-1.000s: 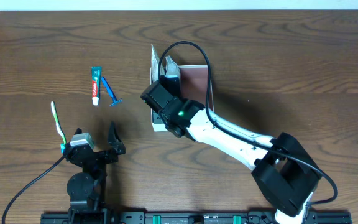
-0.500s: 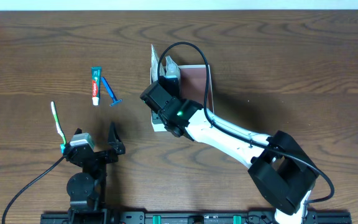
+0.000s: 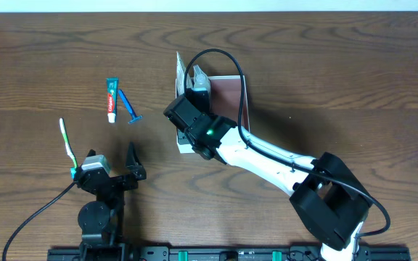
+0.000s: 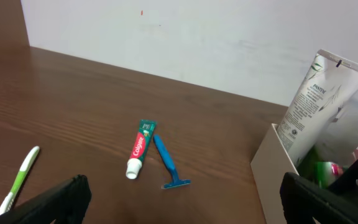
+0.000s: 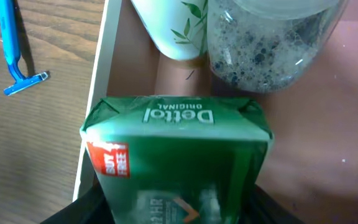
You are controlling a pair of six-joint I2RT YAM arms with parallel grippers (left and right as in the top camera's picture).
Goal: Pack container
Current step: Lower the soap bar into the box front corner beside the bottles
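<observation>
The container (image 3: 225, 91) is a shallow white-walled box with a reddish-brown inside, right of centre in the overhead view. My right gripper (image 3: 197, 93) reaches into its left side. In the right wrist view a green Dettol soap box (image 5: 176, 155) sits between the right gripper's (image 5: 179, 208) fingers, low against the container's white wall (image 5: 98, 93). Whether the pads still press on it does not show. A white-green tube (image 5: 173, 28) and a clear foamy bottle (image 5: 266, 43) lie beyond it. My left gripper (image 3: 111, 158) stands wide open near the front edge, holding nothing.
A toothpaste tube (image 3: 111, 99) and a blue razor (image 3: 130, 107) lie side by side left of the container. A green-white toothbrush (image 3: 67, 145) lies by the left gripper. In the left wrist view the tall tube (image 4: 319, 99) leans up out of the container (image 4: 278, 168).
</observation>
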